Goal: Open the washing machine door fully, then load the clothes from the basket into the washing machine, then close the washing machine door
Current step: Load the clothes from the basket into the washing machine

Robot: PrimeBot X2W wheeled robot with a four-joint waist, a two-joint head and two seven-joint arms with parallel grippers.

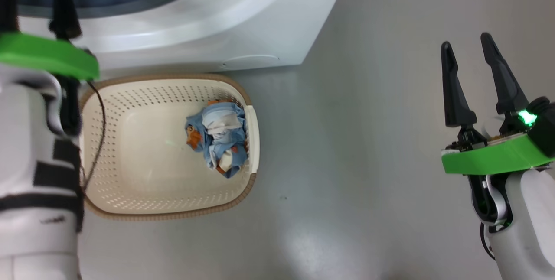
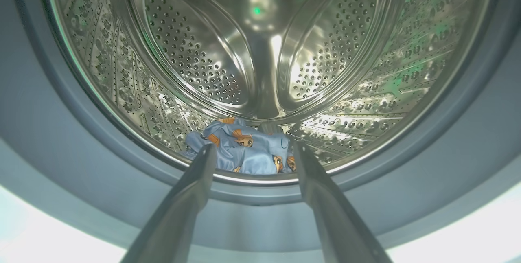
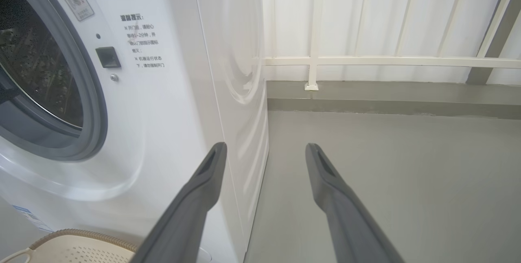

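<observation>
Left gripper [image 1: 37,7] is at the top left of my head view. Its dark fingers poke into the round mouth of the washing machine [image 1: 208,24]. Below it the basket [image 1: 173,79] sits on the grey floor [image 1: 368,141], just beside the machine's front. One blue cloth with orange bears [image 1: 219,139] lies bunched at the basket's right end, well apart from both grippers. My right gripper [image 1: 466,42] hangs over bare floor far off to the right. Its fingers are spread with nothing in them.

From the left wrist, I see the left gripper [image 2: 254,147] with its fingers wide apart, holding nothing. Right at the tips, the other blue cloth [image 2: 244,153] lies at the front bottom of the shiny drum [image 2: 195,59], behind the grey rubber ring [image 2: 61,132]. I cannot tell if the tips touch it.

From the right wrist, the right gripper [image 3: 265,147] is spread and empty. It points past the machine's right side. A bit of the basket [image 3: 73,246] peeks in at the bottom left.
</observation>
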